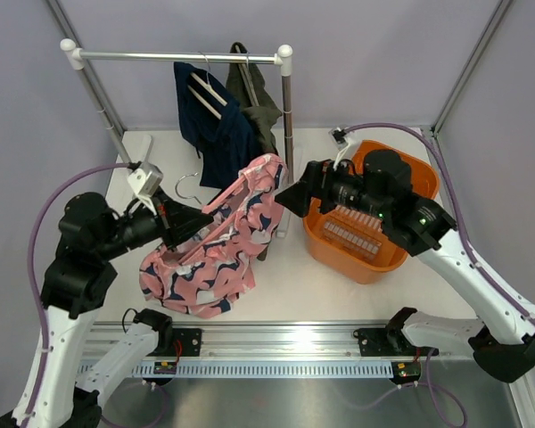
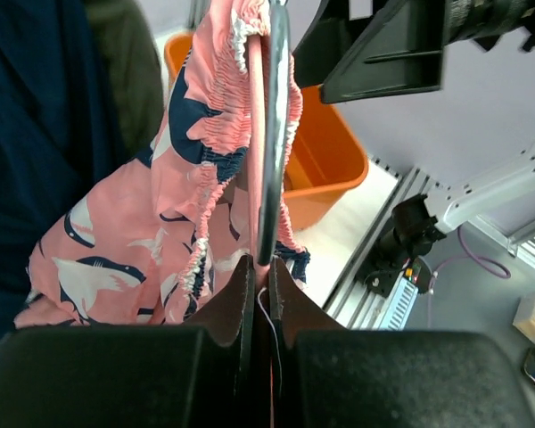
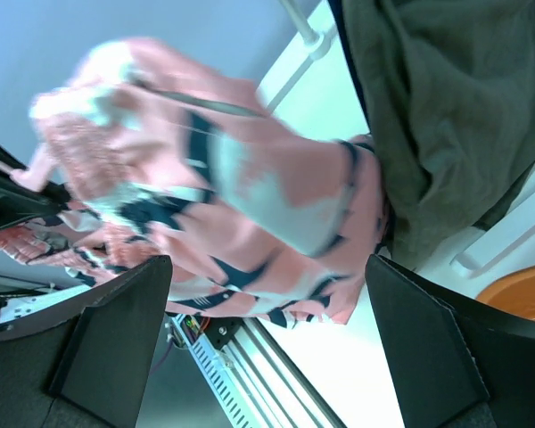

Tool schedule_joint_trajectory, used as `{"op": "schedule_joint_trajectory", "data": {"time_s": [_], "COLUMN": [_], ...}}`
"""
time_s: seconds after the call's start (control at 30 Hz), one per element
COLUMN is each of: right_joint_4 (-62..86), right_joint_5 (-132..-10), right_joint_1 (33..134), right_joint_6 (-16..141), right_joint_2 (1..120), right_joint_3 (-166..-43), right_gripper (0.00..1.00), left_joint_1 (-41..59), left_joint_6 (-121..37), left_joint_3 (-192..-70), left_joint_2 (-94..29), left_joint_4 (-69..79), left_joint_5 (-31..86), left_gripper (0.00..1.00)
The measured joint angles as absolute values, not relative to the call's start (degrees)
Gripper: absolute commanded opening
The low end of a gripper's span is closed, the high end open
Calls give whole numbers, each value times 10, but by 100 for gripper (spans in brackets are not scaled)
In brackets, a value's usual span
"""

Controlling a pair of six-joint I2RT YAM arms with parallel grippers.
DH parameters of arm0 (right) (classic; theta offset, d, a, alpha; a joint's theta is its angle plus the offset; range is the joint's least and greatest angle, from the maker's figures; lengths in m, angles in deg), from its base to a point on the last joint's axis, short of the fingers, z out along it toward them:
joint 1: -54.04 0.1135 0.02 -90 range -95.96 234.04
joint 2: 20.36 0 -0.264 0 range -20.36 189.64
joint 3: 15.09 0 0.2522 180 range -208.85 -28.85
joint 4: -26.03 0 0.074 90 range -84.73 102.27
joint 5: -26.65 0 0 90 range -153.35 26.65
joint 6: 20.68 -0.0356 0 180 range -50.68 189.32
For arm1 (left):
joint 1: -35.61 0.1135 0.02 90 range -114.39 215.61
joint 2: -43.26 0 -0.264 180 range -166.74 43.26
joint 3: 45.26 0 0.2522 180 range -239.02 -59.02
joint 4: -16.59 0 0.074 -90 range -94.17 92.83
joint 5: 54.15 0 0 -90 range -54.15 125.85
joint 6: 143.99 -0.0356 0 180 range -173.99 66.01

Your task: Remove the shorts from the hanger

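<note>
Three shorts in view. Pink shark-print shorts (image 1: 216,254) are off the rail (image 1: 160,55), draped on a hanger (image 2: 273,134) held tilted over the table (image 1: 290,290), low end near the left arm. Left hand (image 2: 260,294) is pressed together, pinching the hanger's neck at the base of its hook. Right hand (image 1: 287,198) is spread wide, holding nothing, just beside the shorts' raised end; in the right wrist view the pink cloth sits between its fingers (image 3: 116,348), contact unclear. Navy shorts (image 1: 216,134) and olive shorts (image 1: 260,105) hang on the rail, side by side near the right post. Orange basket (image 1: 414,171) stands on the table under the right arm.
</note>
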State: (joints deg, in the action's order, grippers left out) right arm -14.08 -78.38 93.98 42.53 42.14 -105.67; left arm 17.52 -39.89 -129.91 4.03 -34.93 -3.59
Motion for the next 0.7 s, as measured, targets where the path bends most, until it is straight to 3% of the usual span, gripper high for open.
{"op": "schedule_joint_trajectory", "data": {"time_s": [0.33,0.7], "right_joint_4": [-169,-206], "right_joint_5": [-646,-529], "right_joint_1": [1039,1075], "right_joint_6": [428,436], "right_joint_2": [509,598], "right_joint_3": [-1122,-1185], "right_gripper": [91,78], "left_joint_1": [170,142], "left_joint_6": [-381,-370], "left_joint_3": [-1232,-1231], "left_joint_2": [-24,-32], "left_joint_4": [-331,-305], "left_joint_5": [-8,8], "left_gripper": [0,0]}}
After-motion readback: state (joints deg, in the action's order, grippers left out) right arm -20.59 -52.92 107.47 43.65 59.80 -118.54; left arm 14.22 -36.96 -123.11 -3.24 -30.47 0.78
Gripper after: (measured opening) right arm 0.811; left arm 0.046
